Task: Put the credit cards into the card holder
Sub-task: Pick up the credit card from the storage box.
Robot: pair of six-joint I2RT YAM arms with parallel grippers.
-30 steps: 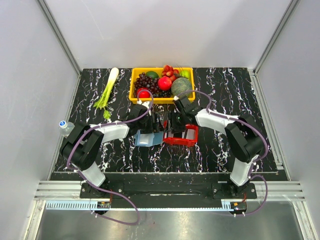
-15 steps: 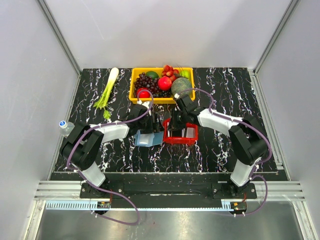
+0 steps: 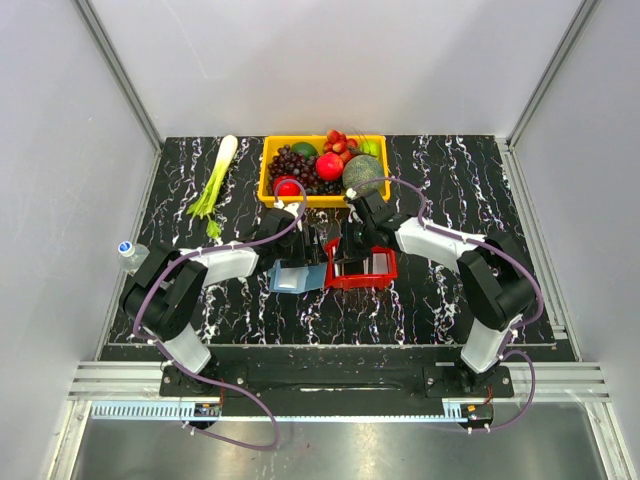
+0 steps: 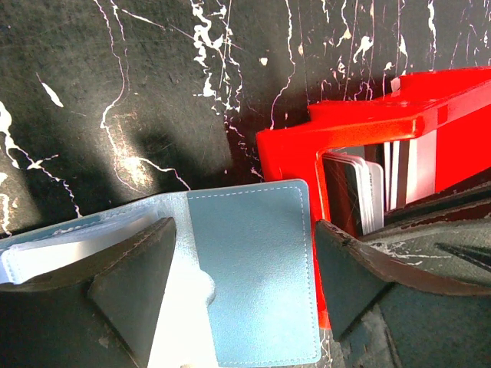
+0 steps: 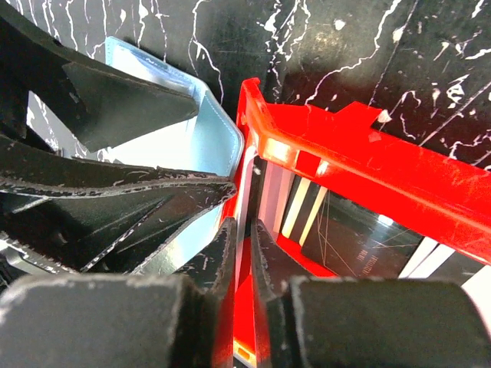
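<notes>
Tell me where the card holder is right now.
In the top view the card holder lies open just left of centre, right beside the left wall of the red tray, under the open left gripper.

Top view: cards in tray mostly hidden under right claw. Left wrist: holder cut off at bottom, partly behind left claw.

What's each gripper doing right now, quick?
Left gripper: open, above the card holder.
Right gripper: shut on a credit card in the red tray.
</notes>
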